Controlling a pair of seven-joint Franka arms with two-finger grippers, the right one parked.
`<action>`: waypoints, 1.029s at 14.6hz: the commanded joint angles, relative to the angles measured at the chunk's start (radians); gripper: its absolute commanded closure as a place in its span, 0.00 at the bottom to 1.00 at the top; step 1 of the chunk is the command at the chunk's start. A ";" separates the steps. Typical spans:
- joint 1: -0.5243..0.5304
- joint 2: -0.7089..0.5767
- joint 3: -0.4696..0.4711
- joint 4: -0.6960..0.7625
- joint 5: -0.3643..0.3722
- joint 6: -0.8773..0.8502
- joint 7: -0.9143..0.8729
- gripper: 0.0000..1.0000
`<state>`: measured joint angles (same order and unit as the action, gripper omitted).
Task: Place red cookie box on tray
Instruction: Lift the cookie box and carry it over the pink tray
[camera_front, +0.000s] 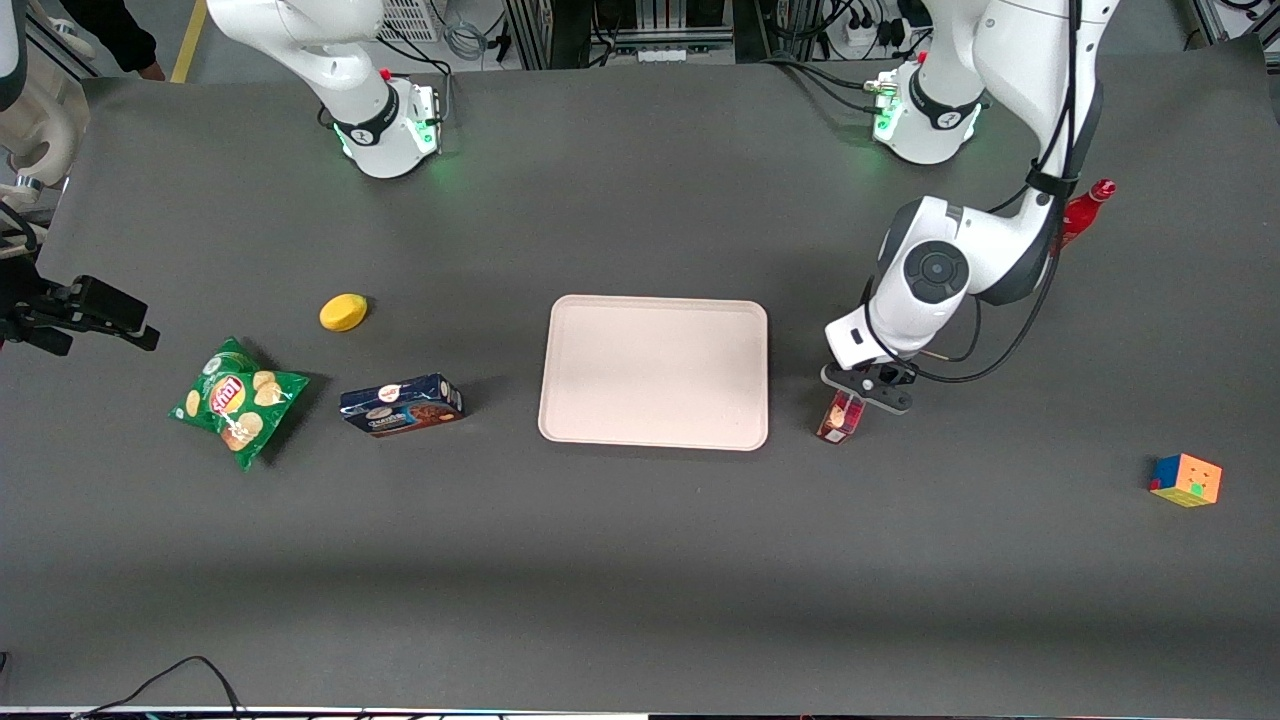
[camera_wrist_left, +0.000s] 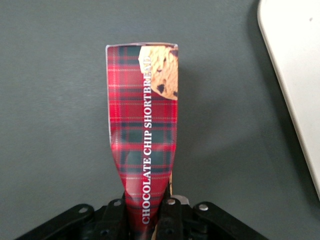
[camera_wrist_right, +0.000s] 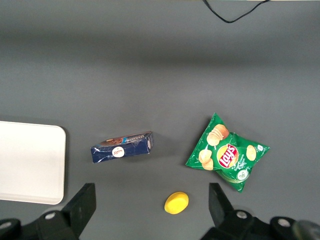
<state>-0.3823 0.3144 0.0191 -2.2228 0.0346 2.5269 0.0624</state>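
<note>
The red cookie box (camera_wrist_left: 145, 135) is a long red plaid carton with a cookie picture at one end. My left gripper (camera_wrist_left: 147, 210) is shut on it near the middle, and the carton is pinched in where the fingers press. In the front view the box (camera_front: 840, 417) hangs under the gripper (camera_front: 866, 388), beside the tray's edge toward the working arm's end of the table, and only its lower end shows. The tray (camera_front: 655, 370) is pale pinkish-beige with nothing on it; its rim also shows in the left wrist view (camera_wrist_left: 295, 95).
A red bottle (camera_front: 1085, 210) stands partly hidden by the working arm. A colour cube (camera_front: 1186, 480) lies near the working arm's end. A dark blue cookie box (camera_front: 402, 405), a green chip bag (camera_front: 236, 400) and a yellow lemon (camera_front: 343, 312) lie toward the parked arm's end.
</note>
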 joint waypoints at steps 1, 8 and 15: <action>-0.043 -0.063 0.035 0.182 -0.047 -0.334 -0.024 0.96; -0.093 -0.075 0.052 0.489 -0.217 -0.652 -0.172 0.94; -0.217 0.009 -0.042 0.494 -0.156 -0.447 -0.616 0.93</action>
<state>-0.5594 0.2637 -0.0058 -1.7271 -0.1659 1.9789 -0.4416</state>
